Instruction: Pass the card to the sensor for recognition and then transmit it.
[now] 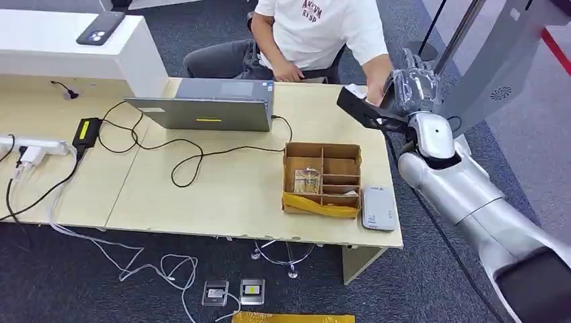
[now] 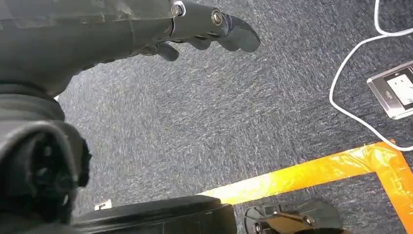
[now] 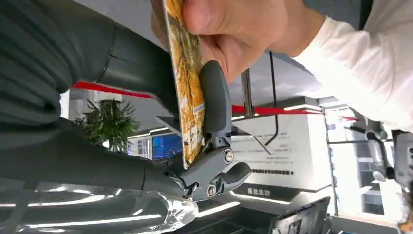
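Note:
My right hand (image 1: 412, 86) is raised beyond the table's far right corner, close to a seated person. In the right wrist view it pinches a yellow-orange patterned card (image 3: 189, 87) between its thumb (image 3: 214, 97) and darker fingers. The person's hand (image 3: 229, 29) grips the same card at its other end. The white card sensor (image 1: 378, 208) lies flat on the table's near right corner, beside a cardboard box (image 1: 322, 178). My left hand (image 2: 195, 24) hangs over the carpet, holding nothing, its fingers loosely apart.
On the wooden table (image 1: 222, 195) stand a grey laptop (image 1: 209, 108), black cables and a power strip (image 1: 20, 145) at the left. The divided box holds a small clear item. Floor sockets (image 1: 233, 291) and orange tape (image 2: 311, 173) lie on the carpet.

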Tool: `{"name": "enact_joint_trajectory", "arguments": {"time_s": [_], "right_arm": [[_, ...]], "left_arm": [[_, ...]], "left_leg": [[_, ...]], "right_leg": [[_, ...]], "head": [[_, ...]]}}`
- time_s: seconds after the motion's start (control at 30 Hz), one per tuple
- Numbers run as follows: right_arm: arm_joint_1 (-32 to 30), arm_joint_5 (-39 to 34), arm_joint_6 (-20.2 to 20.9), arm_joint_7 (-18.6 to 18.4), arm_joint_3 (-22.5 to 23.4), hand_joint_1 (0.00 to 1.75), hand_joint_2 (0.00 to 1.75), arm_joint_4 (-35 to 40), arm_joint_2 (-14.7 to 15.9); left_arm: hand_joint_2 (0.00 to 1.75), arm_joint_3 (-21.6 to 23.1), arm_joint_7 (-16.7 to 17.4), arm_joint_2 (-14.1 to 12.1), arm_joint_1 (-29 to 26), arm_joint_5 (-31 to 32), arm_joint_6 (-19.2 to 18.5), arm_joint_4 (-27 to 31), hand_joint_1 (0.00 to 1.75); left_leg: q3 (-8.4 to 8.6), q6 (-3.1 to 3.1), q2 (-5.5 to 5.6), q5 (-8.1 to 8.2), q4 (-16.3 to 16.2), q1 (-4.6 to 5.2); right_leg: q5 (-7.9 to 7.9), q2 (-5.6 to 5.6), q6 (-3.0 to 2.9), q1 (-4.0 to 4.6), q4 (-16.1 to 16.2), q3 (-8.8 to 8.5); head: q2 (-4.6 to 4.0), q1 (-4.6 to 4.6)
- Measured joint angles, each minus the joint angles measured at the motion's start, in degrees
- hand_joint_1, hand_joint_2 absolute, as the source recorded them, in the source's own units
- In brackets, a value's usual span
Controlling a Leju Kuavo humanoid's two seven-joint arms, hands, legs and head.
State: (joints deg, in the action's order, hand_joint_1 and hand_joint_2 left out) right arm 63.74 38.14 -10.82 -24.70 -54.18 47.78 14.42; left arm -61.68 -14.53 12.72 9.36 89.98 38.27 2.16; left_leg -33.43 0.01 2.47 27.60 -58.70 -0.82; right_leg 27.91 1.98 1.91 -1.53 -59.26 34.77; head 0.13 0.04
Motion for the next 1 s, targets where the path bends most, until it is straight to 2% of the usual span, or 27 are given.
{"name": "enact_joint_trajectory", "arguments": {"time_s": [0.23, 0.33, 0.47, 0.53, 0.6, 0.67, 0.73, 0.87, 1.0], "right_arm": [[-0.4, -1.6, -1.6, 0.2, -1.2, 0.0, 1.75, -3.4, -0.9], [-0.9, -3.3, -3.8, 1.0, -1.4, 0.0, 1.75, -3.8, -1.0], [-2.5, -9.5, -8.7, 3.4, -0.5, 0.0, 1.75, -3.1, -0.9], [-3.2, -11.1, -9.5, 3.8, 0.0, 0.0, 1.75, -1.9, -0.9], [-4.2, -14.6, -10.2, 5.5, 0.4, 0.0, 1.75, -0.4, -0.8], [-6.4, -21.7, -10.1, 9.0, 1.5, 0.0, 1.75, 2.9, -0.7], [-9.7, -28.3, -8.8, 11.9, 2.2, 0.0, 1.75, 8.5, -0.4], [-15.6, -35.0, -4.8, 14.8, 2.2, 0.0, 1.75, 20.1, 0.4], [-19.7, -34.8, -1.8, 15.9, 2.0, 0.0, 1.75, 28.3, 1.1]], "left_arm": [[0.0, 0.0, 0.1, 0.0, 0.0, 0.0, 0.0, 0.0, 0.0], [0.0, 0.1, 0.1, 0.0, 0.0, 0.0, 0.0, 0.0, 0.0], [0.0, 0.0, 0.1, 0.2, 0.0, 0.0, 0.1, 0.0, 0.0], [0.0, 0.0, 0.1, 0.2, 0.0, 0.0, 0.2, 0.0, 0.0], [0.0, -0.1, 2.9, 0.2, 0.0, -1.7, -0.4, 0.0, 0.0], [0.0, -1.1, 8.7, 0.2, 0.0, -4.1, -1.9, 0.0, 0.0], [0.0, -3.0, 11.6, 0.1, -0.1, -5.2, -3.1, 0.0, 0.0], [0.0, -5.4, 12.0, 0.1, -0.4, -5.2, -3.4, 0.1, 0.0], [0.0, -8.1, 12.0, 0.2, -0.3, -5.1, -3.1, 0.1, 0.0]], "left_leg": [[0.01, 0.0, 0.01, 0.0, 0.0, 0.0], [0.02, 0.0, -0.01, 0.0, 0.0, 0.0], [0.02, 0.0, -0.02, 0.0, 0.0, 0.0], [0.03, -0.01, -0.09, 0.0, 0.0, 0.0], [0.07, -0.01, -0.09, 0.0, 0.0, -0.01], [0.08, -0.01, -0.1, 0.01, 0.0, -0.03], [0.1, -0.04, -0.17, 0.03, 0.0, -0.05], [0.09, -0.1, -0.18, 0.07, 0.0, -0.07], [0.09, -0.12, -0.19, 0.08, 0.0, -0.07]], "right_leg": [[0.0, -0.01, 0.0, 0.0, 0.0, 0.0], [0.0, 0.01, 0.0, 0.0, 0.0, 0.02], [0.0, 0.02, 0.0, 0.0, 0.0, 0.02], [0.0, 0.05, 0.0, 0.0, 0.0, 0.03], [0.0, 0.07, 0.0, 0.02, 0.0, 0.02], [0.0, 0.07, 0.0, 0.05, 0.0, -0.01], [0.0, 0.1, 0.0, 0.06, 0.0, 0.0], [0.02, 0.13, -0.03, 0.08, 0.0, 0.04], [0.03, 0.13, -0.05, 0.08, 0.0, 0.03]], "head": [[0.0, -0.02], [0.0, 0.0], [0.0, 0.0], [0.0, 0.0], [-0.02, 0.0], [0.0, 0.02], [0.0, 0.02], [-0.02, 0.02], [0.0, -0.02]]}}
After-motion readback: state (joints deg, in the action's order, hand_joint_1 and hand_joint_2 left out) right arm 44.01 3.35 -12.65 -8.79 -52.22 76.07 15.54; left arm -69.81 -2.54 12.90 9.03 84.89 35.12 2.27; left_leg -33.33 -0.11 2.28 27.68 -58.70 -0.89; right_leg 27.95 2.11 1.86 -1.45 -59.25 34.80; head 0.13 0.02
